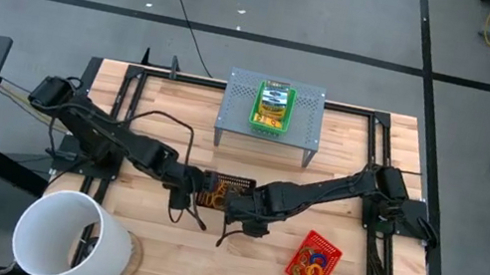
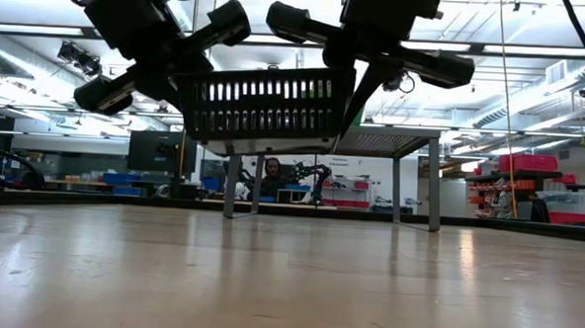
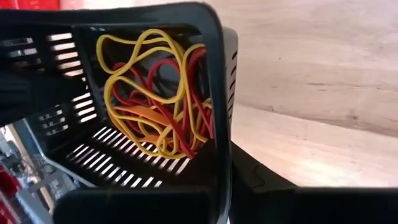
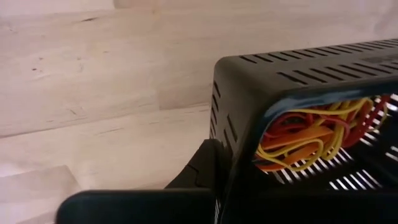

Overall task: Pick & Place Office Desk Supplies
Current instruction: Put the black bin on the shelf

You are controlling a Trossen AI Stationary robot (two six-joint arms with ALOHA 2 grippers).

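A black mesh tray holding yellow, red and orange rubber bands hangs in the air between my two grippers, well above the table in the low view. My left gripper is shut on its left end. My right gripper is shut on its right end. A green mesh tray with yellow-green crayon boxes stands on the grey perforated stand. A red mesh tray with coloured rings lies on the table at the near right. My left gripper holds the tray's left end wall at its rim, with one finger inside the tray and the other outside. It comes from the table's left. The tray is lifted clear and about level. My right gripper holds the tray's right end wall. One finger lies outside the wall; the tray hides the other. It comes from the table's right. The tray is clear of the table.
A big white bucket stands at the near left corner. The grey stand is at the far middle. Bare wood lies under and in front of the raised tray. Metal rails run along the table's sides.
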